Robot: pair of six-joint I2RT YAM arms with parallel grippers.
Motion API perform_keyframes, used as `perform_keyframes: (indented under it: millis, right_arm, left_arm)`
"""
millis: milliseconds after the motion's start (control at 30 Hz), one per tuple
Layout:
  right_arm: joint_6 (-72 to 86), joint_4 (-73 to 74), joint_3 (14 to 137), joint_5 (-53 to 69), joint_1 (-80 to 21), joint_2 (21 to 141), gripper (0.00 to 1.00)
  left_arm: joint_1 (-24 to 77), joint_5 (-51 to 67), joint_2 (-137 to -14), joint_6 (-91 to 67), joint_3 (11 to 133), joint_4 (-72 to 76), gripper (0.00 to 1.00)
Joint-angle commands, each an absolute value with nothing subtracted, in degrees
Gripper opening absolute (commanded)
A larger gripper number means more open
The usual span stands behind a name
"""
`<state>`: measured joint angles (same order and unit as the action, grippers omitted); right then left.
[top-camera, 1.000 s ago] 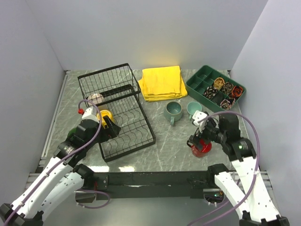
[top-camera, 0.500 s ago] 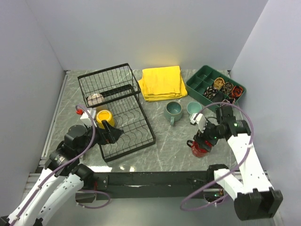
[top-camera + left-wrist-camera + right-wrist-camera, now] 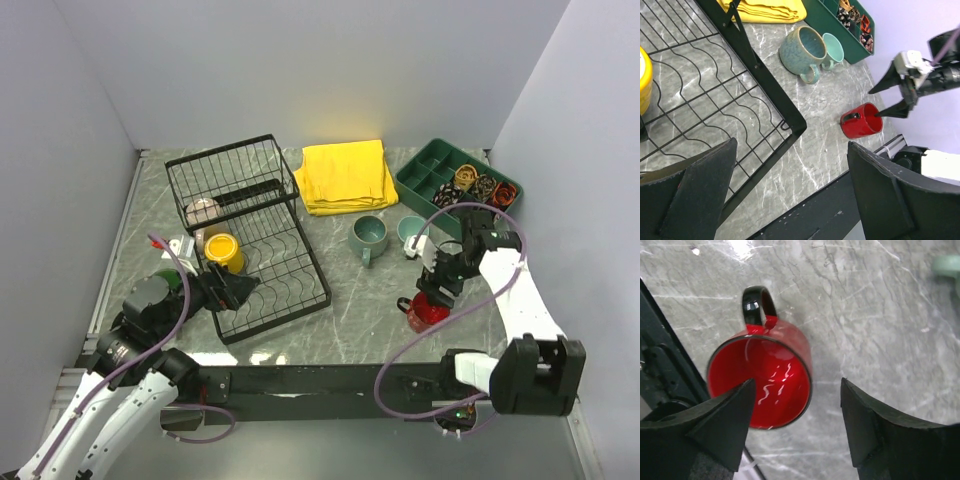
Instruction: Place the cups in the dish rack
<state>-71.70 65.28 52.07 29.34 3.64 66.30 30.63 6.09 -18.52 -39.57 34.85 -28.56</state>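
Grey marble-look tabletop (image 3: 370, 290) inside a plain white booth, pretty smooth and a bit shiny. The red cup (image 3: 765, 370) sits on it near the front edge, mouth up as far as I can tell, handle pointing toward the rack. It's well apart from the black wire dish rack (image 3: 313, 250), where a yellow cup (image 3: 222, 250) already sits.

The right fingers (image 3: 720, 425) hang spread over the red cup. One tip is above the open mouth and the other is outside the wall, not pinching anything yet. The left fingers (image 3: 695, 195) are wide apart with nothing between them, hovering by the rack's near corner.

What worries me: that cup is round, thick-glazed and really glossy, so a pinch on one bit of curved wall could easily slip or twist. If the inside finger lands on the rim instead of clearing it, it'll probably tip the cup or shove it toward the edge. The two teal cups (image 3: 388, 235) sit on the tabletop further back and look just as slick. The rack wires are thin and wavy, so a crooked drop could wobble.
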Motion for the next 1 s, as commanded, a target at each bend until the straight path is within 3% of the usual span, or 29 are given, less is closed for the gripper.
perform_keyframes:
  millis: [0, 300, 500, 600, 633, 833, 967]
  right_arm:
    - [-76.6, 62.3, 51.8, 31.5, 3.9, 70.8, 0.73]
    - [-77.4, 58.2, 47.1, 30.1, 3.7, 73.8, 0.63]
    - [-77.1, 54.2, 43.7, 29.2, 3.7, 73.5, 0.5]
    - [-76.8, 52.9, 43.0, 29.3, 3.7, 72.7, 0.35]
    - [-76.8, 52.6, 43.0, 29.4, 3.7, 72.3, 0.26]
    - [-77.4, 53.5, 44.7, 29.9, 3.7, 67.5, 0.0]
    - [-77.3, 57.4, 50.3, 29.7, 3.7, 61.9, 0.0]
  left_arm:
    - [30.8, 7.3, -18.5, -38.1, 34.6, -25.8, 0.96]
    - [30.8, 7.8, -18.6, -38.1, 34.5, -25.5, 0.97]
    - [30.8, 9.8, -18.5, -38.1, 34.4, -25.0, 0.96]
    - [30.8, 12.2, -18.5, -38.6, 33.9, -23.4, 0.96]
    - [30.8, 13.0, -18.4, -38.8, 33.8, -23.1, 0.96]
    - [30.8, 17.2, -18.4, -45.6, 31.6, -19.5, 0.96]
    - [30.8, 27.8, -20.2, -56.9, 28.9, -9.2, 0.96]
